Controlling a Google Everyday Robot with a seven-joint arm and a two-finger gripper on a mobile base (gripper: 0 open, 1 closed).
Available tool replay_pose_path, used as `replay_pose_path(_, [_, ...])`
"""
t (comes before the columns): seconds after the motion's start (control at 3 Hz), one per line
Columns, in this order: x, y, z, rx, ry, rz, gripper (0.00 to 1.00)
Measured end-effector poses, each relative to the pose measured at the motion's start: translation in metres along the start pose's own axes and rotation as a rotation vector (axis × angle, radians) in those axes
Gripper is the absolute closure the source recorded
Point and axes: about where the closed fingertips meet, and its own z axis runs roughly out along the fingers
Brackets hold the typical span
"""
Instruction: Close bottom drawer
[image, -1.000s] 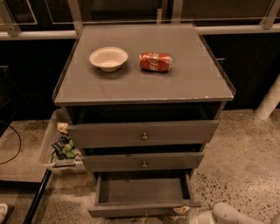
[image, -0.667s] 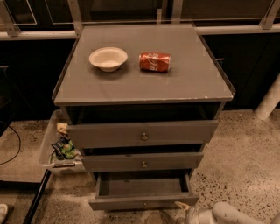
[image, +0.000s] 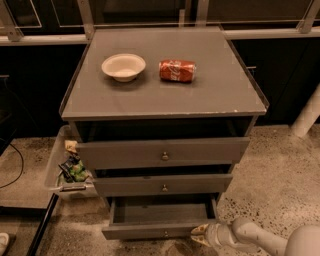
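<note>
The bottom drawer (image: 160, 231) is the lowest and narrowest grey front of three, with a small brass knob (image: 165, 233). It stands pulled out, and its bare inside (image: 162, 212) shows. My gripper (image: 200, 235) comes in from the lower right on a white arm (image: 260, 240). It sits at the right end of the drawer's front panel, low near the floor, touching or nearly touching it.
The mid drawer (image: 162, 185) and top drawer (image: 162, 152) sit slightly out above. A white bowl (image: 123, 66) and a red can (image: 177, 70) lying on its side are on the cabinet top. A clear bin of clutter (image: 67, 170) stands at the left. A white post (image: 307, 115) stands at the right.
The drawer front has moved a little back toward the cabinet, and my gripper has followed it inward.
</note>
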Motion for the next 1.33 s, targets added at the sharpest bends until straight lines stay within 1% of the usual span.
replay_pose_path(0.33, [-0.003, -0.025, 0.008, 0.016, 0.021, -0.036, 0.89])
replay_pose_path(0.67, [-0.003, -0.023, 0.007, 0.016, 0.021, -0.036, 1.0])
replay_pose_path(1.0, [-0.009, -0.057, 0.007, 0.049, 0.037, -0.066, 1.0])
replay_pose_path(1.33, [-0.009, -0.056, 0.007, 0.049, 0.037, -0.066, 0.82])
